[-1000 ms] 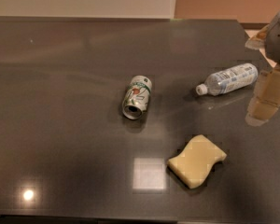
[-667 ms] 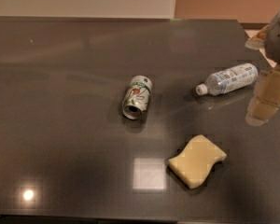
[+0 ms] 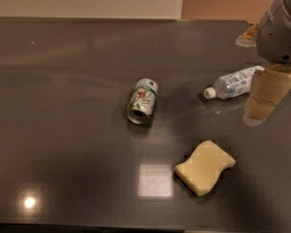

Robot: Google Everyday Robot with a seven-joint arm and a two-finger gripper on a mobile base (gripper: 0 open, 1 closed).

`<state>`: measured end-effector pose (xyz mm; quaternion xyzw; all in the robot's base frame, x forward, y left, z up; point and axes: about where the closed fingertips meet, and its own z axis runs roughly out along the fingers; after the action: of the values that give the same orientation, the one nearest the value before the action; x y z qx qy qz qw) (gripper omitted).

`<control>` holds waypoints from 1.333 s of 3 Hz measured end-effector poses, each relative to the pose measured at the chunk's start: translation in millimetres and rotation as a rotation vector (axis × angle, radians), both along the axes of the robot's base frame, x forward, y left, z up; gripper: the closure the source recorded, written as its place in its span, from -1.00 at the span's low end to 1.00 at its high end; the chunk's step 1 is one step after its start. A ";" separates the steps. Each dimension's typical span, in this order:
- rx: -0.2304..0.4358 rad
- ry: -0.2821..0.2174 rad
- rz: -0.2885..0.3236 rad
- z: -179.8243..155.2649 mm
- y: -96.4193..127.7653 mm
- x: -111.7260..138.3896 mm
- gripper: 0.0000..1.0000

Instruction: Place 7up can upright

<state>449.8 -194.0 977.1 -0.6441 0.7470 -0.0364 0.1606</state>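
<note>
Beige and blunt, the gripper [image 3: 261, 100] hangs at the 3 o'clock edge of the view, pointing down over the dark table [image 3: 63, 86], its tip above the surface with a pale reflection under it. It is spread wide open. Above it, at 2 o'clock, the grey arm housing [image 3: 281, 30] is cut off by the frame's corner.

Near the middle of the table the 7up can [image 3: 142, 101] lies on its side, well apart from the gripper, one silver end turned toward 6 o'clock; which end that is, I cannot tell.

From the can, a clear water bottle [image 3: 233, 83] lies at 3 o'clock, white cap toward the can, its far end hidden behind the gripper. A yellow sponge [image 3: 205, 167] lies at 5 o'clock. The gripper's other finger [image 3: 247, 35] peeks out beside the housing, mostly hidden.
</note>
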 end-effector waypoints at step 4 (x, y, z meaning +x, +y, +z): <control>-0.187 -0.033 0.700 -19.9 133.4 72.7 -1.00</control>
<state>522.5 -60.6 957.2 -0.8720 0.4722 -0.0577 0.1158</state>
